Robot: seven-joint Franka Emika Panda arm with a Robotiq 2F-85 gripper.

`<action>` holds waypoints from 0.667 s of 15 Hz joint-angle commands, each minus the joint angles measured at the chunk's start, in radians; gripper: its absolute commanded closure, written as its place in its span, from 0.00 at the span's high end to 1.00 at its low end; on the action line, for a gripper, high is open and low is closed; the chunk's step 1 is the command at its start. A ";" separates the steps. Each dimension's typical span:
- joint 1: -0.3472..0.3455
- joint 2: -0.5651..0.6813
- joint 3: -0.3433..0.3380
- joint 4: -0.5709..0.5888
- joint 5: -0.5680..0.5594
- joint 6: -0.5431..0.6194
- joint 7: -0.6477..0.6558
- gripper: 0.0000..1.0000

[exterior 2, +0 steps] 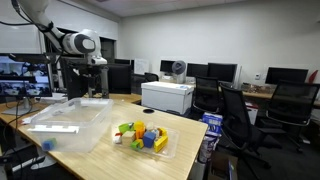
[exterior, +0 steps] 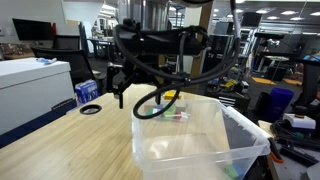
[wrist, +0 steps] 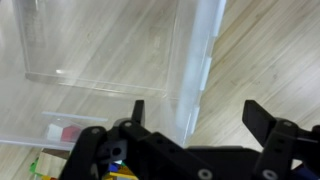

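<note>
Here's the pincer (wrist: 197,120), spread as wide as it goes and gripping nothing. It hangs over the rim of the clear bin (wrist: 110,40), one finger on the inner side of the wall, one on the outer; contact is hard to call. The bin sits nearly empty on the counter (exterior 2: 105,165), just beside the tray of coloured blocks (exterior 2: 168,148). It looks light, glossy and slightly flexible, so I'd pinch that thin upright wall firmly, as it may slip
</note>
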 commanded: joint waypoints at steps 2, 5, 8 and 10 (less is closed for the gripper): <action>-0.029 -0.023 0.004 0.003 0.058 -0.209 -0.038 1.00; -0.051 0.019 -0.001 -0.010 0.128 -0.277 -0.089 1.00; -0.067 0.111 -0.006 0.025 0.169 -0.311 -0.172 1.00; -0.068 0.195 -0.010 0.082 0.160 -0.335 -0.218 0.97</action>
